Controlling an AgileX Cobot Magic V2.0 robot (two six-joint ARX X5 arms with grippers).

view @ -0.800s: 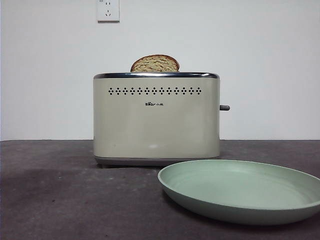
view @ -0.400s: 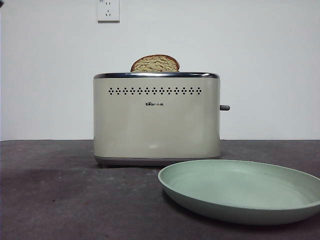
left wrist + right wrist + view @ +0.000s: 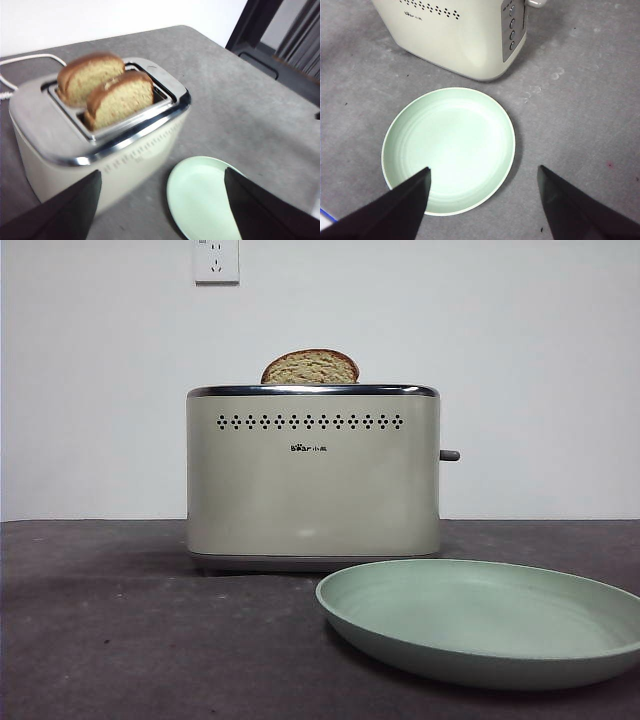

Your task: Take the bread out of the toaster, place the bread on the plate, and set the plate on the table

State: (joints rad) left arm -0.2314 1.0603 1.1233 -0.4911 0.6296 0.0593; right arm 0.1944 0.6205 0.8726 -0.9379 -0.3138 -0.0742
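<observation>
Change since earlier: in the front view a small dark tip that showed at the top left corner half a second ago is gone; toaster, bread and plate sit exactly where they were.
Wall: plain white, with a white socket plate [image 3: 216,261] high at the left.
Table [image 3: 120,640]: a broad, dark grey-brown matte top, mottled and faintly scuffed, lighter grey under the wrist cameras.
Left gripper [image 3: 160,210]: hovers above and in front of the toaster, its two black wedge-shaped jaws spread wide with nothing between them; the toaster top and part of the plate show through the gap.
Toaster [image 3: 313,475]: a boxy cream body with rounded corners, a chrome rim round the top, two rows of small dot holes and a small dark logo on its face; it stands upright on the table.
Bread [image 3: 121,98]: a flat tan slice with a brown crust and domed top, standing upright in the toaster slot nearer the dotted face, blurred in the left wrist view.
Second slice [image 3: 89,76]: a similar brown-crusted slice in the slot behind it.
Cord [image 3: 22,62]: a white lead curling on the table behind the toaster.
Lever [image 3: 449,455]: a short grey stub on the toaster's right side.
Plate [image 3: 480,620]: round, shallow, pale mint-green and matte with a raised rim, lying flat on the table just in front of the toaster's right corner.
Right gripper [image 3: 482,200]: hangs over the plate, black jaws wide apart and holding nothing.
</observation>
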